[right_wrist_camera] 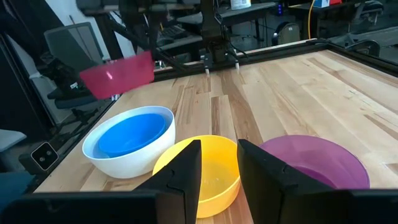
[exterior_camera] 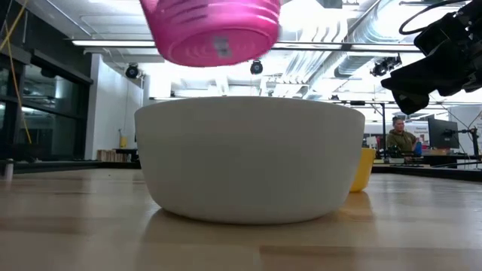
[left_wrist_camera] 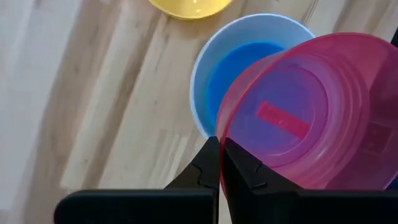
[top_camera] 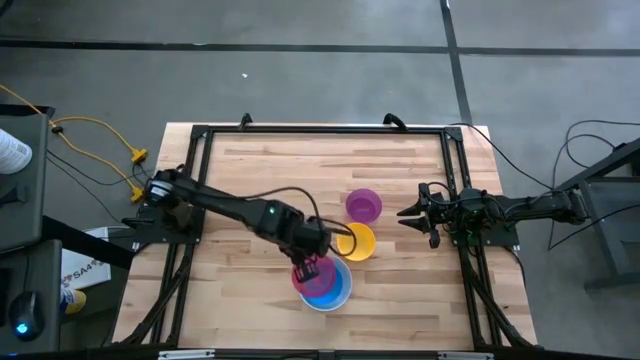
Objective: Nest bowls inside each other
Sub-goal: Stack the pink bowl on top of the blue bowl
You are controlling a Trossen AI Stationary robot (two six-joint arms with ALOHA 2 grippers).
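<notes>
High view shows the wooden table (top_camera: 250, 180) with both arms over it. White bowl (top_camera: 338, 290) sits near the front edge, about centre, with the blue bowl (right_wrist_camera: 132, 133) nested inside it. Purple bowl (top_camera: 364, 205) stands further back, upright and empty, with the yellow bowl (top_camera: 358, 241) between it and the white one. From the right wrist view, yellow sits just beside both neighbours; whether the rims touch, I cannot tell.

Pink bowl (top_camera: 312, 274) is in the air, tilted, above the back-left part of the white bowl. The low view confirms it is clear of the white rim, not resting on it.

Left gripper (left_wrist_camera: 220, 155) has its fingers fully closed, pinching the pink bowl by its rim. Right gripper (top_camera: 407, 213) hangs at the right side of the table, beside the purple bowl, fingers parted with nothing between them.

A seated person (exterior_camera: 400, 138) is visible in the room beyond the table.
</notes>
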